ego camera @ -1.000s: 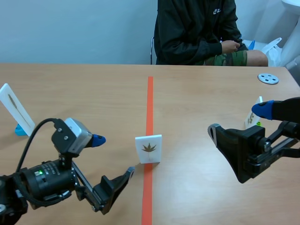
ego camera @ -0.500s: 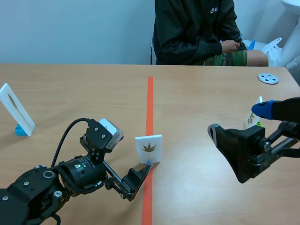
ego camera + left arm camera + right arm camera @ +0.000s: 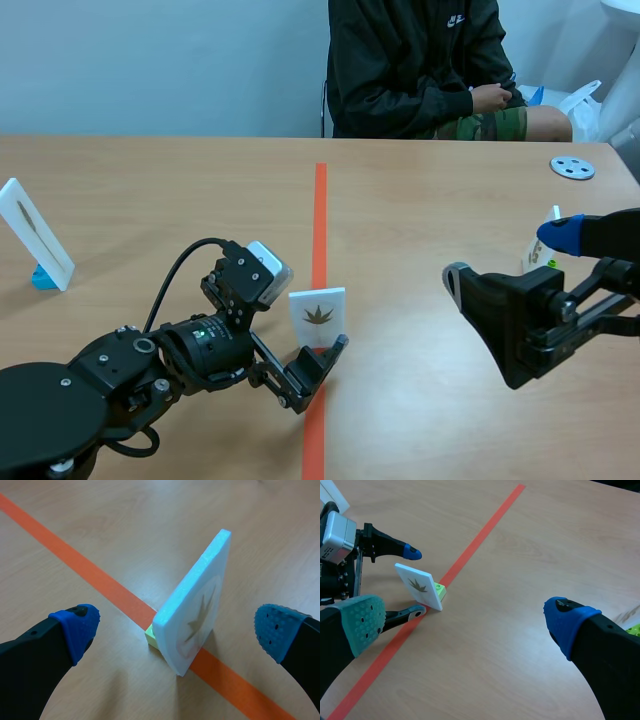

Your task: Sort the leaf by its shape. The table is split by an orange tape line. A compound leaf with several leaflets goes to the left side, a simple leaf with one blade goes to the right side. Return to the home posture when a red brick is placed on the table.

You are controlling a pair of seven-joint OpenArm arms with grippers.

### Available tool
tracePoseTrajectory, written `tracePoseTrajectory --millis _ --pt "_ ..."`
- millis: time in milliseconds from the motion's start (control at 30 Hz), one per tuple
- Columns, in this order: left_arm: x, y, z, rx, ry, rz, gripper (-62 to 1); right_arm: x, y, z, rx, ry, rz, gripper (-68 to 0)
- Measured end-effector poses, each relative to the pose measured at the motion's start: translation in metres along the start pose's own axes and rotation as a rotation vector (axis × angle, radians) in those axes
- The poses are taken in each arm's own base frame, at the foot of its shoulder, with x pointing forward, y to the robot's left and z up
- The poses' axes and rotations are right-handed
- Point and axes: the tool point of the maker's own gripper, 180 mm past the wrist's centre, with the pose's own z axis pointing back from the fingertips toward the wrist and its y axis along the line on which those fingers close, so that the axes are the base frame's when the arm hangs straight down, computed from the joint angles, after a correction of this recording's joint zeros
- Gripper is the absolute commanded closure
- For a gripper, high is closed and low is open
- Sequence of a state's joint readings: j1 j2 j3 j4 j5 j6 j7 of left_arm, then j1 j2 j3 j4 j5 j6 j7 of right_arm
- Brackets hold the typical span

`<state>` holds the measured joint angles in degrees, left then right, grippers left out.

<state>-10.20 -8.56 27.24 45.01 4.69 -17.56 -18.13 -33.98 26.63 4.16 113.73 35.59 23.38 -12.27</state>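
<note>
A white leaf card (image 3: 318, 316) showing a brown leaf with several pointed lobes stands upright on a small yellow-green brick, right on the orange tape line (image 3: 320, 220). My left gripper (image 3: 312, 342) is open around it. In the left wrist view the card (image 3: 197, 605) stands between the two blue fingertips (image 3: 76, 626), touching neither. The right wrist view shows the same card (image 3: 419, 586) with the left arm's fingers on both sides of it. My right gripper (image 3: 510, 258) hangs open over the table's right side, well apart from the card, holding nothing (image 3: 465, 622).
A second card with a narrow leaf (image 3: 35, 235) stands on a blue base at the far left. Another card on a green base (image 3: 540, 255) stands behind my right gripper. A grey disc (image 3: 572, 167) lies at the back right. A person (image 3: 420, 70) sits across the table.
My left arm has swung forward and right from the near left until its open fingers straddle the leaf card. The right arm and the card have not moved.
</note>
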Motion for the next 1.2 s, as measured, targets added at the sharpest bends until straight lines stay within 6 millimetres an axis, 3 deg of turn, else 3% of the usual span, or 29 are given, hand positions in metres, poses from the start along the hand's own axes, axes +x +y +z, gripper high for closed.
tracePoseTrajectory --millis 33,200,500,633,867,1200 --pt "0.0 0.0 0.0 0.0 0.0 0.001 -61.1 0.0 0.0 0.0 0.0 0.0 0.0 -67.9" --pt "0.001 0.001 0.001 0.001 -0.009 0.002 -41.8 0.0 0.0 0.0 0.0 0.0 0.0 -67.9" --pt "0.0 -0.016 -0.002 -0.047 -0.002 -0.01 -36.7 0.0 0.0 0.0 0.0 0.0 0.0 -67.9" --pt "0.002 -0.019 -0.003 -0.051 -0.013 0.007 -23.3 0.0 -0.001 0.0 -0.005 0.0 -0.001 -67.9" --pt "0.002 -0.019 -0.003 -0.049 -0.018 0.011 -5.8 0.0 -0.003 0.0 -0.018 0.0 -0.004 -67.9" --pt "0.004 -0.023 -0.001 -0.064 -0.003 0.125 -4.2 -0.004 -0.003 0.0 -0.019 0.023 -0.007 -67.9"
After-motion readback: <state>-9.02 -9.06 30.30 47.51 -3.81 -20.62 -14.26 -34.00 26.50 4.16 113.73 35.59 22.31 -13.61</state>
